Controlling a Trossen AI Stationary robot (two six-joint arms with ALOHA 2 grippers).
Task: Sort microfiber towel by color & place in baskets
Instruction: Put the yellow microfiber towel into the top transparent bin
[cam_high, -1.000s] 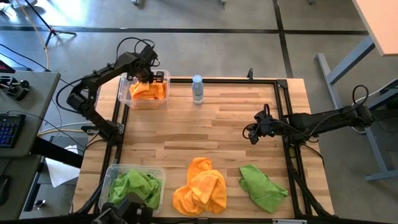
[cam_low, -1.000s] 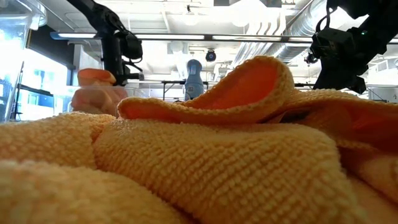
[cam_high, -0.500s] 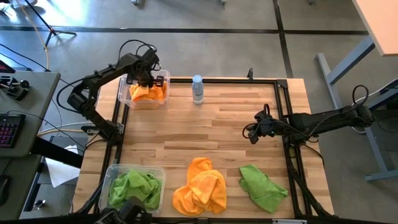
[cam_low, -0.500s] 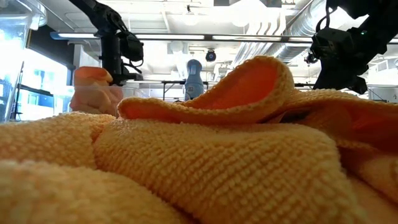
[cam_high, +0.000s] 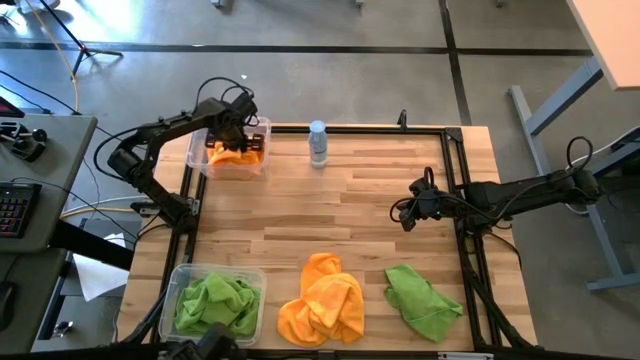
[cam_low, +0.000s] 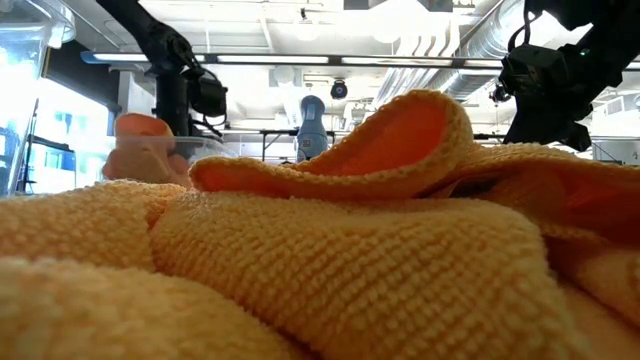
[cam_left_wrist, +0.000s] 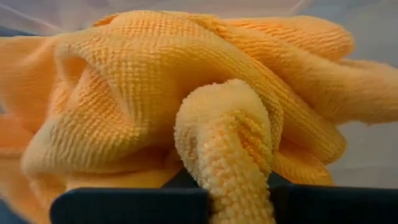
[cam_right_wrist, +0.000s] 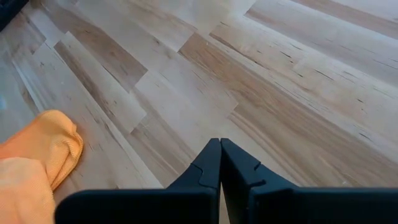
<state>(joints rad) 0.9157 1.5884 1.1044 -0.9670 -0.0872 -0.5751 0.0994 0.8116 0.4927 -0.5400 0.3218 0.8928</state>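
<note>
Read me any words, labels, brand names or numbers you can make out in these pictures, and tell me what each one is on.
None can be read.
Water bottle: any label is too small to read.
Orange towels, green towel, clear baskets: no print shows.
Keyboard beside the table: keys too small to read.

Grey concrete floor (cam_high: 330, 25) surrounds the wooden table (cam_high: 330, 215); ceiling lights (cam_low: 300, 60) glow.

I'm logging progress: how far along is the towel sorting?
Done: green towels fill the near basket.
In hand: the left hand, shut on an orange towel, is down in the far basket.
Left: an orange towel and a green towel lie loose on the table. The right hand waits shut, empty.
</note>
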